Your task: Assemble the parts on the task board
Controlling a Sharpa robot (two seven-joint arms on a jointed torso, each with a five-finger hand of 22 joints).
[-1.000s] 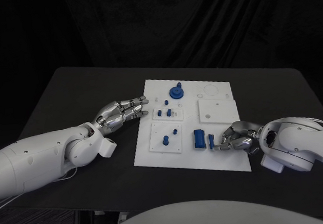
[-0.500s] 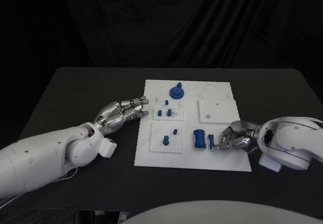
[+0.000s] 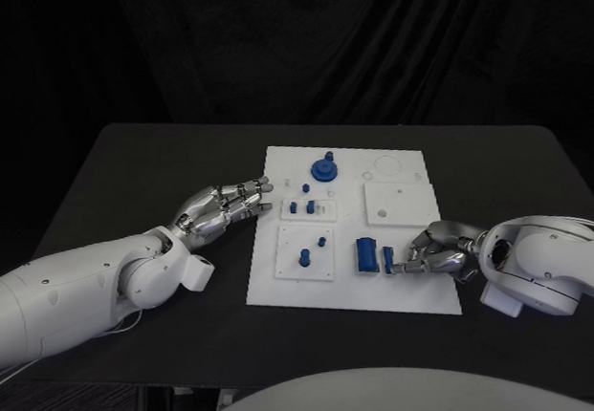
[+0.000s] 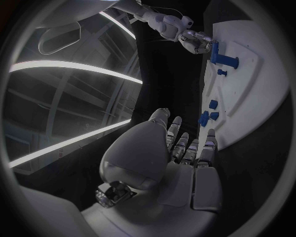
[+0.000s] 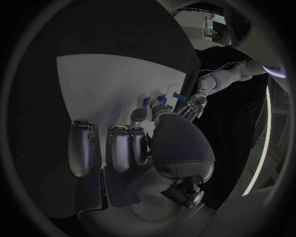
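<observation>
The white task board (image 3: 412,290) lies in the middle of the table. On it stand a tall blue knob (image 3: 323,169), small blue pieces (image 3: 299,207), a blue peg (image 3: 304,258) and a blue block (image 3: 366,254). My right hand (image 3: 441,250) hovers over the board's near right part. Its thumb and a fingertip are at a slim blue part (image 3: 389,262) beside the block, and this slim blue part (image 5: 147,102) sits at the thumb tip while the other fingers (image 5: 117,148) are above the board (image 5: 92,89). My left hand (image 3: 222,209) hovers over the table at the board's left edge, holding nothing.
The black table (image 3: 129,180) has free room left of the board and behind it. Two raised white square plates (image 3: 400,203) sit on the board. From the left wrist, the board (image 4: 259,94) and my right hand (image 4: 196,41) lie ahead of the left hand (image 4: 179,148).
The right hand has shifted very slightly at the slim blue part. The left hand and the other parts have kept their places.
</observation>
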